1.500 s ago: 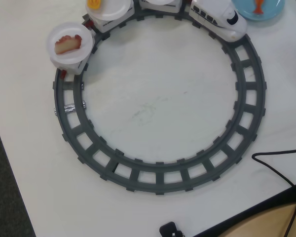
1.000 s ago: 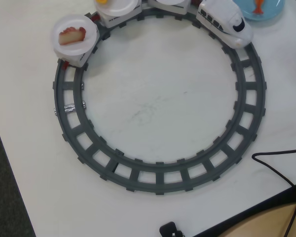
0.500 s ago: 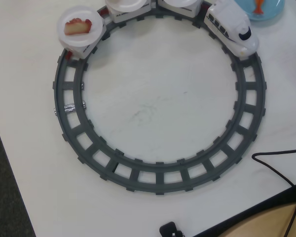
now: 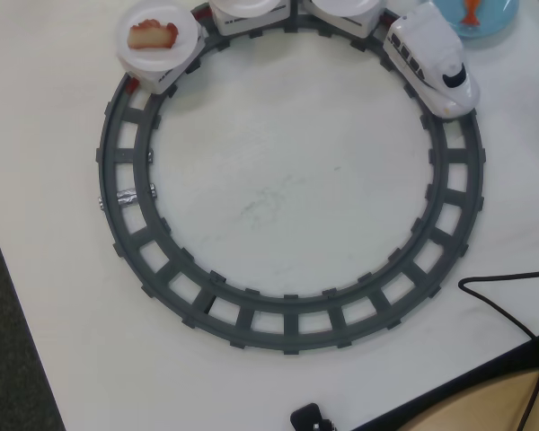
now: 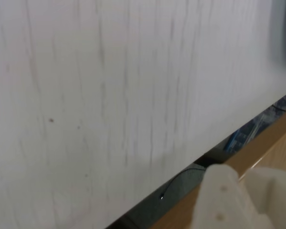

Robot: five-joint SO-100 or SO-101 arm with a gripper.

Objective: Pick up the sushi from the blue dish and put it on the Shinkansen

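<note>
In the overhead view the orange shrimp-shaped sushi [image 4: 471, 12] lies on the light-blue dish [image 4: 501, 24], which is cut off by the top right edge. The white Shinkansen [image 4: 429, 61] stands on the grey circular track just left of the dish, nose pointing down-right, with plate-topped cars [image 4: 251, 11] trailing along the top. My gripper does not show in the overhead view. In the blurred wrist view its white jaws [image 5: 243, 191] sit at the bottom right, close together with nothing between them, over the table's edge and far from the dish.
The grey track [image 4: 287, 328] rings the middle of the white table. A white plate [image 4: 162, 40] on the last car holds a red-and-cream wedge [image 4: 153, 35]. A black cable [image 4: 508, 310] runs at lower right. A small black part [image 4: 310, 418] sits at the bottom edge. The table edge runs diagonally at lower right.
</note>
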